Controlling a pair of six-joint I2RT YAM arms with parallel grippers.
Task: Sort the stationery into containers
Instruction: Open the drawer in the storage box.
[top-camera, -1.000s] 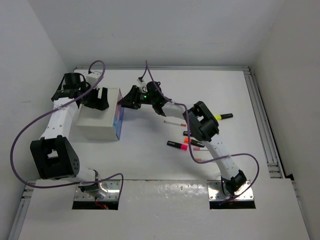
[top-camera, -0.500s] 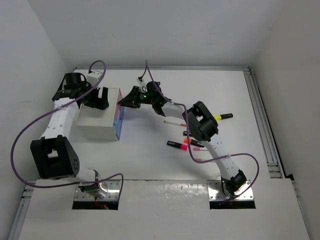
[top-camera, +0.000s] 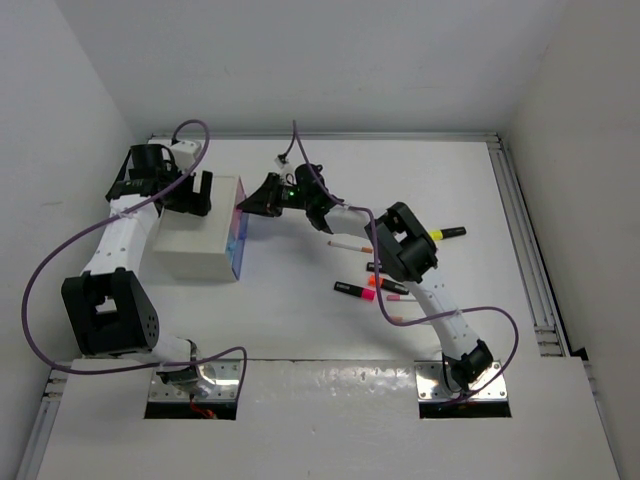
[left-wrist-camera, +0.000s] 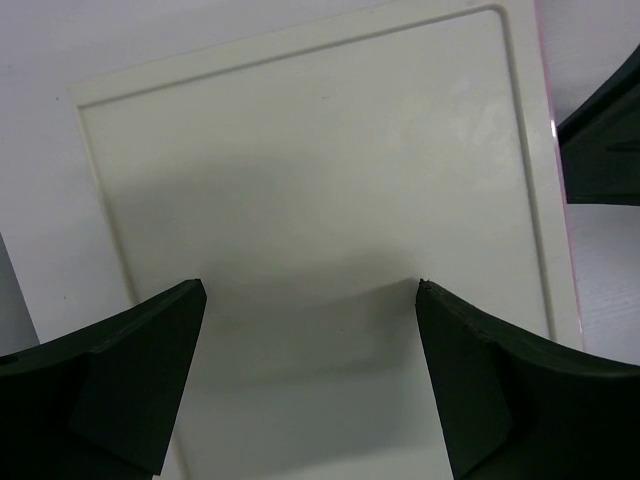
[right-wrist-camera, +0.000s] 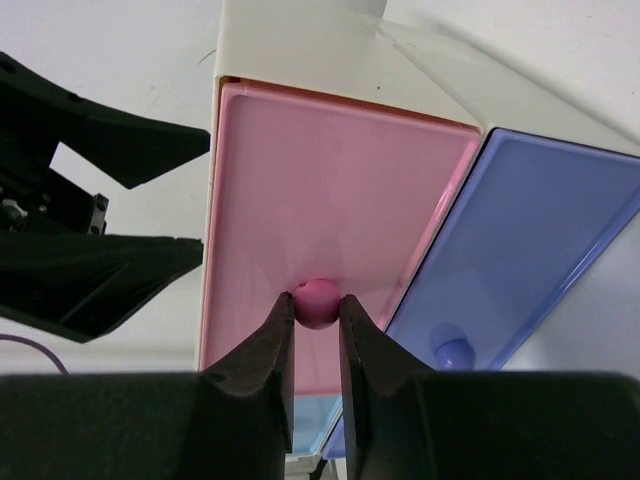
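The white cabinet (top-camera: 195, 250) stands at the left, with its pink drawer (right-wrist-camera: 330, 180) and light blue drawer (right-wrist-camera: 535, 240) facing my right wrist camera. My right gripper (right-wrist-camera: 317, 305) is shut on the pink drawer's round knob (right-wrist-camera: 318, 298). The blue drawer's knob (right-wrist-camera: 452, 350) is free beside it. My left gripper (left-wrist-camera: 310, 290) hangs open over the cabinet's top (left-wrist-camera: 320, 180), holding nothing. Loose stationery lies mid-table: a white pen (top-camera: 348, 244), a pink-capped highlighter (top-camera: 355, 291), an orange one (top-camera: 385, 285) and a yellow-capped one (top-camera: 448, 232).
The left gripper's dark fingers (right-wrist-camera: 100, 150) show just left of the cabinet in the right wrist view. A raised rail (top-camera: 525, 250) runs along the table's right side. White walls close in the back and the sides.
My right gripper's jaws have closed onto the pink drawer's knob. My left gripper has shifted slightly toward the back of the cabinet top and opened a little wider.
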